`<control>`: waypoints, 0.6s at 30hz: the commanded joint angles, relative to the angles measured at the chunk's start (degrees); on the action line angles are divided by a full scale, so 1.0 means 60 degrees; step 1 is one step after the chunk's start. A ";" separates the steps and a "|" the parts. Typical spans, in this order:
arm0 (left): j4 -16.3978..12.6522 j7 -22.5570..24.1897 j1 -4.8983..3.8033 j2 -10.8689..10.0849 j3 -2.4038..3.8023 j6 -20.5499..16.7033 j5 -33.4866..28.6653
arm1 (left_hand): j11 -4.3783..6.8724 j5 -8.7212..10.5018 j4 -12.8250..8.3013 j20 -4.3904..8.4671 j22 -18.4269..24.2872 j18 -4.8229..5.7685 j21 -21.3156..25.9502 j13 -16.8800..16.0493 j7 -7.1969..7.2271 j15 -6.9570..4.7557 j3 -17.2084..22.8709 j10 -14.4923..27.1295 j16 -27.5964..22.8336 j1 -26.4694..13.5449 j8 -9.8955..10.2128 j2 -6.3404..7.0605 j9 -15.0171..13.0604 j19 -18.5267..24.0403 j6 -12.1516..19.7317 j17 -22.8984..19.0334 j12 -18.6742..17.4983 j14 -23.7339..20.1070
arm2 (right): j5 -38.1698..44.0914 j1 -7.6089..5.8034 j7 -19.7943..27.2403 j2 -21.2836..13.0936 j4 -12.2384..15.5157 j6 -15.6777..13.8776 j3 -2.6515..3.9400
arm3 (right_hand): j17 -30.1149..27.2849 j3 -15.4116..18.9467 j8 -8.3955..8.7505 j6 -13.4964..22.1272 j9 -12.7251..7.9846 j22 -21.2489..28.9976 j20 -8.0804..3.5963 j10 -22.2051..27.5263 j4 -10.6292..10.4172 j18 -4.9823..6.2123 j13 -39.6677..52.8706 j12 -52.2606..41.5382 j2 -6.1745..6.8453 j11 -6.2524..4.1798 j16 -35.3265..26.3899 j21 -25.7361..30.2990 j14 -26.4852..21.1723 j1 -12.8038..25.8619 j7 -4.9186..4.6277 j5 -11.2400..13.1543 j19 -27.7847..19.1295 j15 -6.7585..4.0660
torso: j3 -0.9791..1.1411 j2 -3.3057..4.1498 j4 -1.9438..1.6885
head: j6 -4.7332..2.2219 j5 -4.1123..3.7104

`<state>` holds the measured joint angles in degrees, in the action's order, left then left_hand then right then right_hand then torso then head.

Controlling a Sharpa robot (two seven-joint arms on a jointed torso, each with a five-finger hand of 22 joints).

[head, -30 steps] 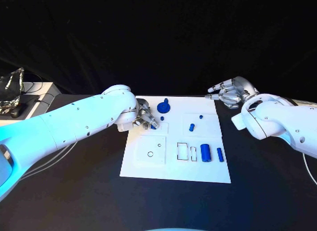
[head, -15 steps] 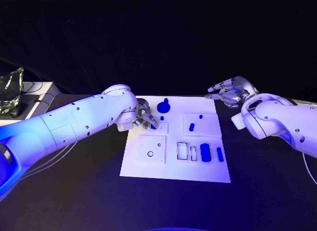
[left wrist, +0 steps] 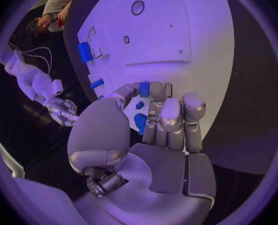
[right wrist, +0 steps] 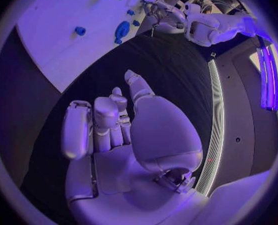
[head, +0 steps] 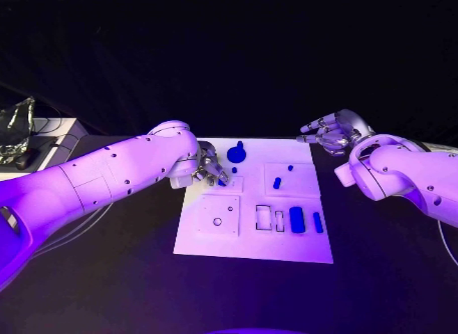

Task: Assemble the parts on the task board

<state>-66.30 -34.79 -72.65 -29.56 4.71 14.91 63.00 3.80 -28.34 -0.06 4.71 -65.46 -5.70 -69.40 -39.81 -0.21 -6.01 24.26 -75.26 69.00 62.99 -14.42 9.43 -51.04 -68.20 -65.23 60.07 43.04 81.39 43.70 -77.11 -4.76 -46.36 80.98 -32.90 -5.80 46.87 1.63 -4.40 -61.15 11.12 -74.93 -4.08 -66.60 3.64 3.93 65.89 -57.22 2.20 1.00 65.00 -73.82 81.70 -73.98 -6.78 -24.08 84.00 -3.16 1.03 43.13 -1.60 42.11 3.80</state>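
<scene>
Left robot hand (head: pixel 211 172) over task board (head: pixel 251 243) parts.

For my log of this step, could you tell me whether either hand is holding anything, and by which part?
The left hand has its fingertips at a small blue part on the task board; whether it grips it cannot be told. The right hand holds nothing.

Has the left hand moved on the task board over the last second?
No. The left hand keeps its place at the task board's far left part, beside the same small blue part.

Lab, black-draped backdrop (head: pixel 229 62), black table (head: pixel 108 278)
</scene>
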 commanded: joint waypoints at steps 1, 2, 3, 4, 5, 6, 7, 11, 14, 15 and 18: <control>0.0055 -0.0147 0.0076 0.0035 -0.0059 0.0471 -0.0096 | 0.0122 0.0036 -0.0473 0.0025 -0.0015 0.0195 0.0073 -0.0024 0.0167 -0.0048 0.0255 -0.0019 0.0034 0.0445 -0.0068 -0.0562 -0.0448 -0.0042 -0.0210 0.0014 0.0022 0.0033 | 0.0088 0.0005 0.0106 -0.0001 0.0011 0.0120 0.0002 | -0.0008 0.0008 0.0032 0.0018 -0.0012 -0.1774 0.0005 0.0069 -0.0045 -0.0038 -0.0008 0.0036 0.0059 0.0021 -0.0052 0.0038 -0.0002 0.0072 -0.0064 -0.0008 0.0626 -0.0019 | -0.0001 -0.0001 0.0003 | -0.0002 0.0005; 0.0061 -0.0147 0.0076 0.0040 -0.0059 0.0464 -0.0104 | 0.0120 0.0040 -0.0460 0.0028 -0.0021 0.0198 0.0073 -0.0030 0.0171 -0.0049 0.0223 -0.0022 0.0039 0.0444 -0.0073 -0.0573 -0.0446 -0.0049 -0.0215 0.0018 0.0022 0.0036 | 0.0088 0.0005 0.0106 -0.0001 0.0011 0.0120 0.0002 | -0.0008 0.0008 0.0032 0.0018 -0.0012 -0.1774 0.0005 0.0069 -0.0045 -0.0038 -0.0008 0.0036 0.0059 0.0021 -0.0052 0.0038 -0.0002 0.0072 -0.0064 -0.0008 0.0626 -0.0019 | 0.0000 0.0001 0.0004 | -0.0011 0.0009; 0.0068 -0.0146 0.0076 0.0046 -0.0059 0.0455 -0.0113 | 0.0124 0.0063 -0.0423 0.0034 -0.0028 0.0204 0.0078 -0.0039 0.0181 -0.0050 0.0143 -0.0025 0.0038 0.0426 -0.0079 -0.0590 -0.0440 -0.0054 -0.0220 0.0018 0.0019 0.0033 | 0.0088 0.0005 0.0106 -0.0002 0.0011 0.0119 0.0002 | -0.0008 0.0008 0.0032 0.0018 -0.0012 -0.1774 0.0005 0.0069 -0.0045 -0.0038 -0.0008 0.0036 0.0059 0.0021 -0.0052 0.0038 -0.0002 0.0072 -0.0064 -0.0008 0.0626 -0.0019 | -0.0001 0.0001 0.0004 | -0.0011 0.0009; 0.0077 -0.0144 0.0076 0.0055 -0.0059 0.0428 -0.0125 | 0.0129 0.0091 -0.0364 0.0040 -0.0032 0.0211 0.0092 -0.0056 0.0197 -0.0053 -0.0077 -0.0030 0.0034 0.0407 -0.0086 -0.0636 -0.0433 -0.0055 -0.0232 0.0013 0.0025 0.0031 | 0.0088 0.0005 0.0107 -0.0002 0.0010 0.0119 0.0002 | -0.0008 0.0008 0.0032 0.0018 -0.0012 -0.1774 0.0005 0.0069 -0.0045 -0.0038 -0.0008 0.0036 0.0059 0.0021 -0.0052 0.0038 -0.0002 0.0072 -0.0064 -0.0008 0.0626 -0.0019 | 0.0000 0.0002 0.0004 | -0.0017 0.0010; 0.0077 -0.0144 0.0076 0.0055 -0.0059 0.0428 -0.0125 | 0.0129 0.0091 -0.0364 0.0040 -0.0032 0.0211 0.0092 -0.0056 0.0197 -0.0053 -0.0077 -0.0030 0.0034 0.0407 -0.0086 -0.0636 -0.0433 -0.0055 -0.0232 0.0013 0.0025 0.0031 | 0.0088 0.0005 0.0107 -0.0002 0.0010 0.0119 0.0002 | -0.0008 0.0008 0.0032 0.0018 -0.0012 -0.1774 0.0005 0.0069 -0.0045 -0.0038 -0.0008 0.0036 0.0059 0.0021 -0.0052 0.0038 -0.0002 0.0072 -0.0064 -0.0008 0.0626 -0.0019 | 0.0000 0.0002 0.0004 | -0.0017 0.0010; 0.0085 -0.0141 0.0076 0.0063 -0.0059 0.0384 -0.0135 | 0.0133 0.0103 -0.0282 0.0047 -0.0041 0.0222 0.0108 -0.0078 0.0203 -0.0065 -0.0394 -0.0017 0.0035 0.0432 -0.0084 -0.0761 -0.0413 -0.0060 -0.0241 0.0016 0.0028 0.0033 | 0.0089 0.0005 0.0107 -0.0001 0.0008 0.0120 0.0002 | -0.0008 0.0008 0.0032 0.0018 -0.0012 -0.1774 0.0005 0.0069 -0.0045 -0.0038 -0.0008 0.0036 0.0059 0.0021 -0.0052 0.0038 -0.0002 0.0072 -0.0064 -0.0008 0.0626 -0.0019 | -0.0001 0.0003 0.0005 | -0.0025 0.0009; 0.0089 -0.0140 0.0076 0.0067 -0.0060 0.0360 -0.0140 | 0.0139 0.0116 -0.0252 0.0052 -0.0048 0.0226 0.0113 -0.0084 0.0221 -0.0060 -0.0500 -0.0014 0.0030 0.0439 -0.0074 -0.0761 -0.0396 -0.0068 -0.0236 0.0007 0.0024 0.0034 | 0.0089 0.0005 0.0107 -0.0001 0.0008 0.0121 0.0002 | -0.0008 0.0008 0.0032 0.0018 -0.0012 -0.1774 0.0005 0.0069 -0.0045 -0.0038 -0.0008 0.0036 0.0059 0.0021 -0.0052 0.0038 -0.0002 0.0072 -0.0064 -0.0008 0.0626 -0.0019 | -0.0003 0.0001 0.0008 | -0.0023 0.0013; 0.0106 -0.0133 0.0076 0.0085 -0.0060 0.0240 -0.0176 | 0.0151 0.0185 -0.0020 0.0069 -0.0077 0.0244 0.0144 -0.0115 0.0245 -0.0068 -0.1204 -0.0017 0.0037 0.0431 -0.0089 -0.0946 -0.0372 -0.0085 -0.0276 0.0006 0.0032 0.0039 | 0.0090 0.0005 0.0109 0.0000 0.0007 0.0120 0.0002 | -0.0008 0.0008 0.0032 0.0018 -0.0012 -0.1774 0.0005 0.0069 -0.0045 -0.0038 -0.0008 0.0036 0.0059 0.0021 -0.0052 0.0038 -0.0002 0.0072 -0.0064 -0.0008 0.0626 -0.0019 | -0.0001 0.0002 0.0000 | -0.0019 0.0011; 0.0114 -0.0127 0.0076 0.0095 -0.0060 0.0147 -0.0188 | 0.0131 0.0229 0.0125 0.0082 -0.0096 0.0254 0.0165 -0.0130 0.0259 -0.0079 -0.1642 -0.0009 0.0035 0.0486 -0.0084 -0.1054 -0.0346 -0.0095 -0.0295 -0.0004 0.0032 0.0038 | 0.0090 0.0005 0.0111 0.0004 0.0007 0.0120 0.0002 | -0.0008 0.0008 0.0032 0.0018 -0.0012 -0.1774 0.0005 0.0069 -0.0045 -0.0038 -0.0008 0.0036 0.0059 0.0021 -0.0052 0.0038 -0.0002 0.0072 -0.0064 -0.0008 0.0626 -0.0019 | -0.0002 0.0000 -0.0001 | -0.0034 0.0012; 0.0117 -0.0125 0.0076 0.0098 -0.0060 0.0110 -0.0192 | 0.0144 0.0242 0.0179 0.0083 -0.0101 0.0256 0.0178 -0.0134 0.0273 -0.0071 -0.1806 -0.0012 0.0036 0.0505 -0.0083 -0.1101 -0.0341 -0.0094 -0.0298 -0.0007 0.0034 0.0038 | 0.0090 0.0005 0.0112 0.0005 0.0006 0.0121 0.0002 | -0.0008 0.0008 0.0032 0.0018 -0.0012 -0.1774 0.0005 0.0069 -0.0045 -0.0038 -0.0008 0.0036 0.0059 0.0021 -0.0052 0.0038 -0.0002 0.0072 -0.0064 -0.0008 0.0626 -0.0019 | -0.0003 -0.0001 0.0002 | -0.0033 0.0015; 0.0126 -0.0122 0.0076 0.0098 -0.0060 0.0054 -0.0196 | 0.0141 0.0251 0.0252 0.0087 -0.0118 0.0258 0.0196 -0.0143 0.0265 -0.0075 -0.1996 -0.0013 0.0038 0.0571 -0.0084 -0.1152 -0.0332 -0.0097 -0.0299 -0.0012 0.0038 0.0036 | 0.0091 0.0005 0.0113 0.0005 0.0008 0.0123 0.0002 | -0.0008 0.0008 0.0032 0.0018 -0.0012 -0.1774 0.0005 0.0069 -0.0045 -0.0038 -0.0008 0.0036 0.0059 0.0021 -0.0052 0.0038 -0.0002 0.0072 -0.0064 -0.0008 0.0626 -0.0019 | -0.0003 0.0006 0.0003 | -0.0031 0.0014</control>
<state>-65.56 -34.99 -72.60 -29.19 4.62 14.92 62.46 4.53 -27.09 1.36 5.12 -66.12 -4.77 -68.61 -40.62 1.33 -6.24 12.62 -75.38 69.00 63.83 -15.18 5.61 -53.39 -68.61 -67.02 60.07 43.04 81.58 43.71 -77.11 -4.74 -46.35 80.97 -32.88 -5.80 46.87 1.63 -4.40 -61.06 11.12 -74.91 -4.08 -66.60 3.64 3.93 65.89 -57.23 2.20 1.00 65.00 -73.82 81.70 -73.98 -6.68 -24.08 84.00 -3.16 1.02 43.13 -1.57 41.91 3.89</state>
